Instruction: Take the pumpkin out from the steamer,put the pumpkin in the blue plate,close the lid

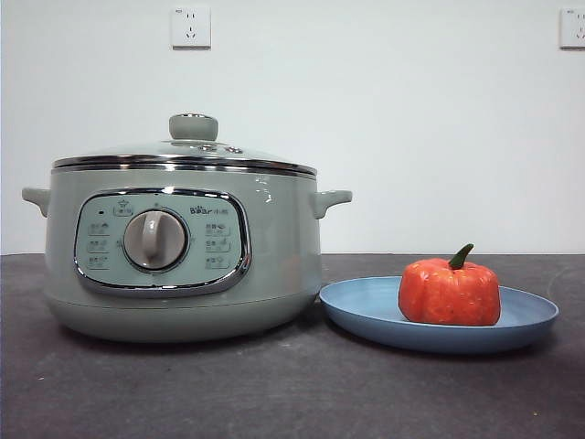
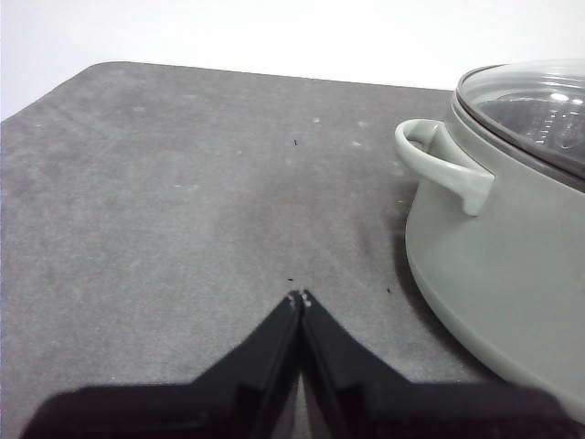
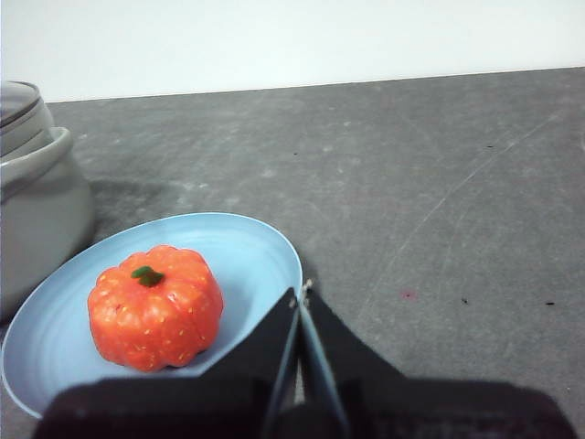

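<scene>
The orange-red pumpkin [image 1: 449, 292] with a green stem sits upright in the blue plate [image 1: 366, 306], to the right of the steamer [image 1: 274, 256]. The glass lid [image 1: 187, 151] with its pale-green knob rests shut on the steamer. My right gripper [image 3: 303, 291] is shut and empty, beside the plate [image 3: 247, 247] and apart from the pumpkin [image 3: 155, 306]. My left gripper [image 2: 300, 298] is shut and empty over bare mat, apart from the steamer's side handle [image 2: 439, 165]. Neither gripper shows in the front view.
A dark grey mat [image 1: 274, 393] covers the table. A white wall with two sockets [image 1: 190, 27] stands behind. The plate nearly touches the steamer's base.
</scene>
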